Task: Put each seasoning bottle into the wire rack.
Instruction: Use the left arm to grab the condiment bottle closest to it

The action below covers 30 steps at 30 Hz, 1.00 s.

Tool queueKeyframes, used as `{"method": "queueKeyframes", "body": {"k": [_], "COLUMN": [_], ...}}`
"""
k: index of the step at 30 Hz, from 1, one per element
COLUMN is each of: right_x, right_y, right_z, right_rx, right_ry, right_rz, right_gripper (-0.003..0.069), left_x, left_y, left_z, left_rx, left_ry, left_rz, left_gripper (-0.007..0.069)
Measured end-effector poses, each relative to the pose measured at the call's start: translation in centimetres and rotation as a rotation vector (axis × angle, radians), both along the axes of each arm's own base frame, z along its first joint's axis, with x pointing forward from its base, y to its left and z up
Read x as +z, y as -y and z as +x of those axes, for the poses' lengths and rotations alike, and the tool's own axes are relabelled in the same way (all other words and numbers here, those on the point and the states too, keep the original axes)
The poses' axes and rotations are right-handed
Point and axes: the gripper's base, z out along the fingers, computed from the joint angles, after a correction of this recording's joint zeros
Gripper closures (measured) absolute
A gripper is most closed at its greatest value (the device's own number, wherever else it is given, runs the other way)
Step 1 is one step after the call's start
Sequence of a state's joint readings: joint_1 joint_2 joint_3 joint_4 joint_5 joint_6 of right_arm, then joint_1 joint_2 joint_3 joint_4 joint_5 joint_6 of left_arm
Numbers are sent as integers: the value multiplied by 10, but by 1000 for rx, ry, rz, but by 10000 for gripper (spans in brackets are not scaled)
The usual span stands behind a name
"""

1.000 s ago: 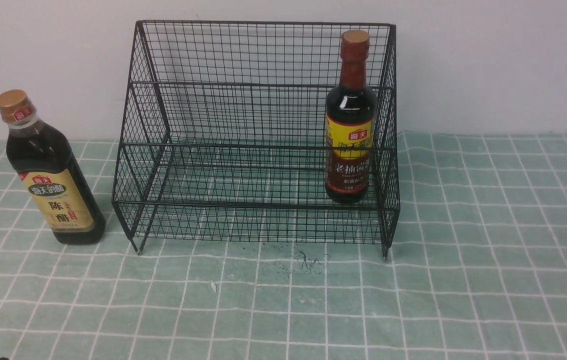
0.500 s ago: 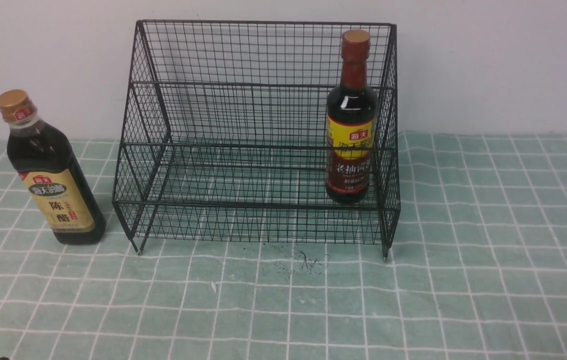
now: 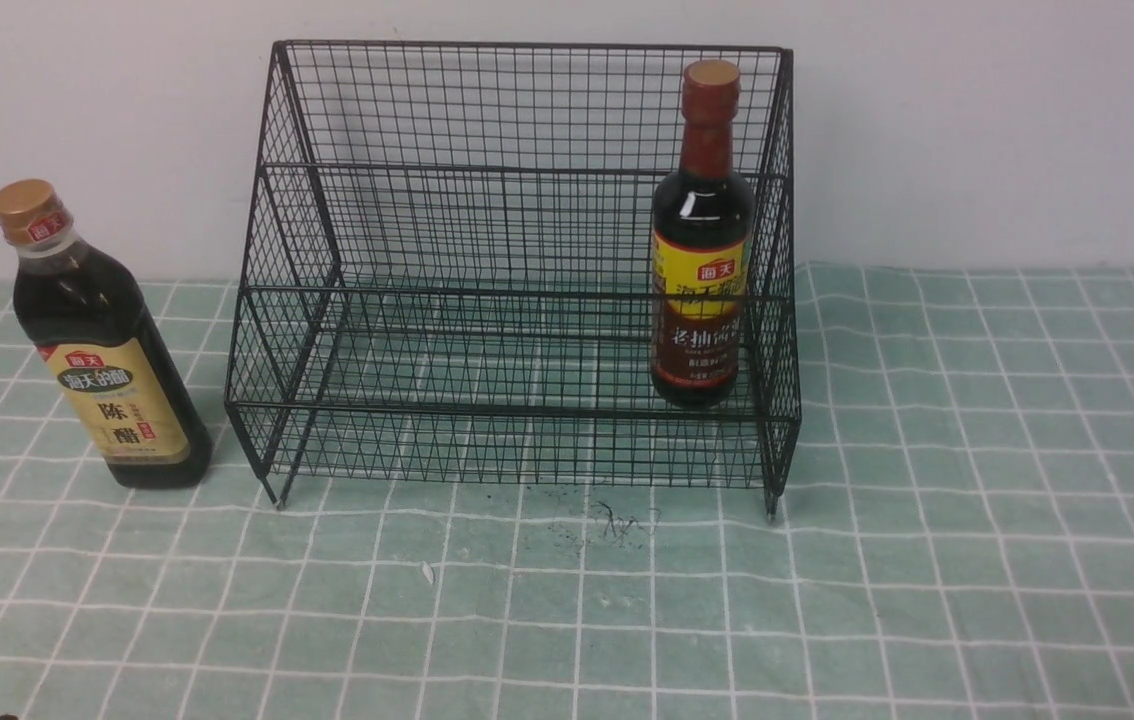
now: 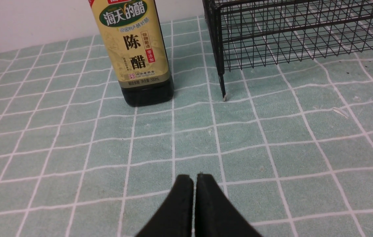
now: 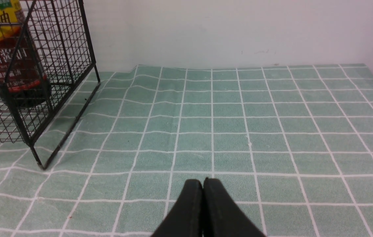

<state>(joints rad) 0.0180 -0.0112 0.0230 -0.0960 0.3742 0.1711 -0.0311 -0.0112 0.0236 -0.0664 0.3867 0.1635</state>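
Observation:
The black wire rack [image 3: 517, 170] stands at the back middle of the table. Inside it, on the right of its lower tier, a dark seasoning bottle [image 3: 702, 240] with a brown-red cap and yellow-and-maroon label stands upright; the right wrist view shows this bottle [image 5: 7, 59] behind the mesh. A second seasoning bottle [image 3: 97, 350], gold-capped with a beige label, stands on the cloth left of the rack [image 4: 288, 29]. My left gripper [image 4: 194, 177] is shut and empty, well short of that beige-label bottle [image 4: 137, 49]. My right gripper [image 5: 203, 182] is shut and empty over bare cloth right of the rack [image 5: 58, 65].
A green checked cloth [image 3: 977, 500] covers the table, with a white wall close behind. Dark specks [image 3: 617, 520] and a small white scrap [image 3: 425, 572] lie in front of the rack. Only a dark tip of my left gripper shows in the front view, at the bottom left edge.

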Motion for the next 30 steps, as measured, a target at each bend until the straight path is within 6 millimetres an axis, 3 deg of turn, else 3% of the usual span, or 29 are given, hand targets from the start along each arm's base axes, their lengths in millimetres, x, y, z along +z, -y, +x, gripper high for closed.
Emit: {"method": "queueKeyframes", "body": {"k": [17,30], "right_x": [0,0], "right_y": [0,0], "right_z": [0,0], "right_rx": [0,0], "right_ry": [0,0], "right_rz": [0,0], "right_gripper": [673,673], "left_x": [0,51], "left_y": [0,-8], "left_z": [0,1], "left_rx": [1,94], "left_ry": [11,579], "left_rz": [7,-310], "left_gripper": [631,631]}}
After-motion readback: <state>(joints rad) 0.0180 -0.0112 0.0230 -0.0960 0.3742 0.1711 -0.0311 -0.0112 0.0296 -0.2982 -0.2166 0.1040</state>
